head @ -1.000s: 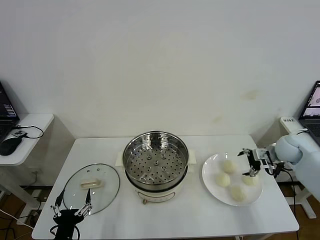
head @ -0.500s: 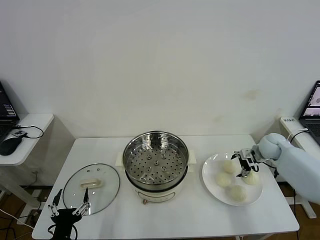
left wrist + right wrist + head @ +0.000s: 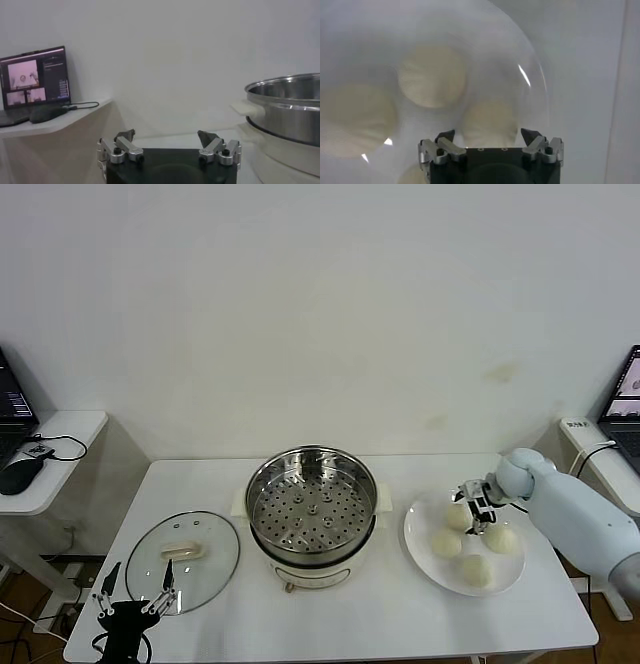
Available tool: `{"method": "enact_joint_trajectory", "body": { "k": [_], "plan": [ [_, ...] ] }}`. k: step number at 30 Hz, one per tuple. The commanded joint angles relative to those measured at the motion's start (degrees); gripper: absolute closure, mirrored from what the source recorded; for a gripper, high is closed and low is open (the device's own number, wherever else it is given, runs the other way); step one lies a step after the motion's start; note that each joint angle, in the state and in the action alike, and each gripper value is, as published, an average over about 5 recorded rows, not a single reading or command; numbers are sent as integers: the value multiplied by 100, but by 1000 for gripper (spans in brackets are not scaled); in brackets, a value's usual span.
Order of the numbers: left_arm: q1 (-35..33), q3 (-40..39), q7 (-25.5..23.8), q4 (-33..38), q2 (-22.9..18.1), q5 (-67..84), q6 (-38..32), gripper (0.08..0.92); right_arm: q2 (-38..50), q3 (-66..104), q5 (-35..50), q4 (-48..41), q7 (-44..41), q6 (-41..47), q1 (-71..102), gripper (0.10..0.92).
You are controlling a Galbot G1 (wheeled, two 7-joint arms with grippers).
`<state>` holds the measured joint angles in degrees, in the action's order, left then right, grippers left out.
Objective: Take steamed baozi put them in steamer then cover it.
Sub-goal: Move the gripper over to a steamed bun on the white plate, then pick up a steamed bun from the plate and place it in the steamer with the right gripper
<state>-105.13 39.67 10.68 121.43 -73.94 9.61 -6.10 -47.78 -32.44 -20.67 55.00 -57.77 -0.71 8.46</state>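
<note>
Steamed baozi: four cream-white buns (image 3: 446,542) sit on the white plate (image 3: 418,542) at the table's right side, none in the steamer yet.
Bun layout: two nearer the steamer, two toward the table's right edge; close together but seemingly apart.
Steamer: shiny steel pot (image 3: 311,507) at table centre, perforated tray bare, just beside the plate on the robot's left of it.
Cover: glass lid (image 3: 184,558) flat on the table, well to the left of the steamer, white handle up.
Right gripper: (image 3: 474,509) low over the plate's far part, by the far buns; in the wrist view (image 3: 488,136) the fingers stand spread apart with a bun between them, not yet gripped, buns blurred close beneath.
Left gripper: (image 3: 133,596) parked at the table's near-left edge beside the lid; wrist view (image 3: 168,141) shows fingers apart, holding nothing.
Handling, my read: buns look soft, light and springy; a hard squeeze would dent or tear the skin. Surface seems smooth, maybe slightly tacky.
Where to grip: across the widest part of one bun, fingers straddling its sides, light pressure only.
Risk: neighbours sit close, so a finger could nudge the next bun or scrape the plate.
Stage: first pick not yet made.
</note>
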Motion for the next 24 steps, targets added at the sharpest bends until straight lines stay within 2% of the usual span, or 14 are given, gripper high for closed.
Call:
{"method": "enact_joint_trajectory", "body": {
  "k": [1,13,19,24],
  "plan": [
    [-5,2,4,10,4,-2,-2,177,-136,-65,-132,-184,3,1,-40,284],
    [-20,9,6,70,0,-7,2,177,22,-162,24,40,-147,7,-92,354],
    [-8,-5,-1,58,24,22,8,177,485,-552,512,741,-268,73,-476,355],
    [6,-51,-30,56,46,44,3,177,939,-1275,1161,1330,-321,150,-1484,355]
  ]
}}
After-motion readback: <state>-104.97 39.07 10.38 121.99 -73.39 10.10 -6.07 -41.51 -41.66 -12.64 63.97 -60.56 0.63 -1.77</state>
